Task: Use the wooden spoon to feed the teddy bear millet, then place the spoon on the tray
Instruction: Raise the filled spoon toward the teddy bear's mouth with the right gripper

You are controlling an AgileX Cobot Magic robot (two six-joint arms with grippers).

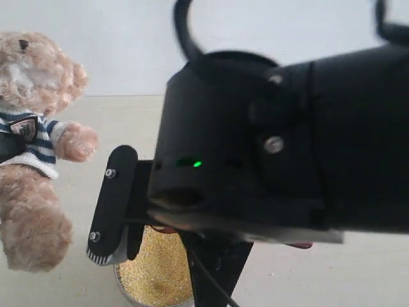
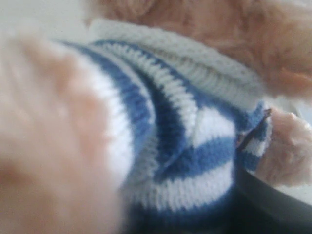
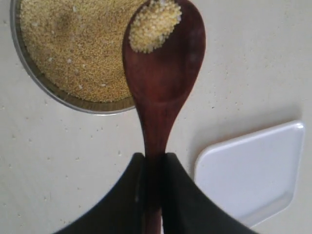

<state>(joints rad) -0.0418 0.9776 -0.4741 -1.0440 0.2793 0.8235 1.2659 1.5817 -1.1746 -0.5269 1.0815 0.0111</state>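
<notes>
The teddy bear [image 1: 35, 83] stands upright at the left of the exterior view. Its striped shirt [image 2: 195, 146] fills the left wrist view, bunched right at my left gripper's jaws, and a dark finger [image 2: 273, 204] presses against it. My right gripper [image 3: 152, 158] is shut on the handle of the wooden spoon [image 3: 163, 83]. The spoon's bowl carries a small heap of millet [image 3: 155, 24] and hovers over the rim of the metal bowl [image 3: 48, 87], which is full of millet [image 3: 73, 44]. The white tray [image 3: 248, 175] lies beside the gripper.
My right arm [image 1: 287, 141] blocks most of the exterior view. Its wrist's camera mount shows in that view a short way from the bear's leg. Loose grains dot the beige table [image 3: 58, 161].
</notes>
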